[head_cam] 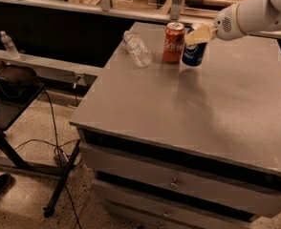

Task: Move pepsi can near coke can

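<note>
The coke can (173, 43), red-orange with white script and a silver top, stands upright near the far edge of the grey table (188, 104). The pepsi can (194, 54), dark blue, is right beside it on its right, almost touching, tilted slightly. My gripper (198, 34), with pale fingers on a white arm coming in from the upper right, is opening at the pepsi can's top and hides its rim. I cannot tell whether the can's base rests on the table.
A clear plastic bottle (137, 48) lies on its side left of the coke can. The table has drawers (178, 180) in front. Left of it are a dark stand (11, 99), cables on the floor, and a small bottle (8, 43) on a ledge.
</note>
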`<state>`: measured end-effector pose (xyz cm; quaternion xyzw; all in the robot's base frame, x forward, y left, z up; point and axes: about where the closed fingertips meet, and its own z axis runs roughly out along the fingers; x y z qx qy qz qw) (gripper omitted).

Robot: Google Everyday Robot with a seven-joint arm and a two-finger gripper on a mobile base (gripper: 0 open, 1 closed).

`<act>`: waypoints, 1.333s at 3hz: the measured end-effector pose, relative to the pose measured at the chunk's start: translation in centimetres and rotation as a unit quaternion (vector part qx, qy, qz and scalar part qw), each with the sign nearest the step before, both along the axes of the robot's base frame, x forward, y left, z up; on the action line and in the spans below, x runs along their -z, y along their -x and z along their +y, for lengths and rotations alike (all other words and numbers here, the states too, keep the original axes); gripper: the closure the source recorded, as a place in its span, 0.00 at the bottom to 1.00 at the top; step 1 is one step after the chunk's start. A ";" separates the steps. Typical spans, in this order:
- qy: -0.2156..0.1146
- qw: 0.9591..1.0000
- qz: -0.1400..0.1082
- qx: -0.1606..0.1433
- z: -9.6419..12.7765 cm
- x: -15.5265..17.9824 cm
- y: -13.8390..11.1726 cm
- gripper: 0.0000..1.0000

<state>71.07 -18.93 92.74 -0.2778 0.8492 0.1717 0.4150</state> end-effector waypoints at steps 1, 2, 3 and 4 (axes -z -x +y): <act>0.005 1.000 -0.004 -0.018 0.7 0.4 0.1 0.13; 0.009 0.999 0.000 -0.043 1.2 0.8 0.3 0.00; 0.006 0.998 0.002 -0.059 0.6 0.5 1.8 0.00; 0.007 0.997 -0.023 -0.075 -1.7 -1.5 5.7 0.00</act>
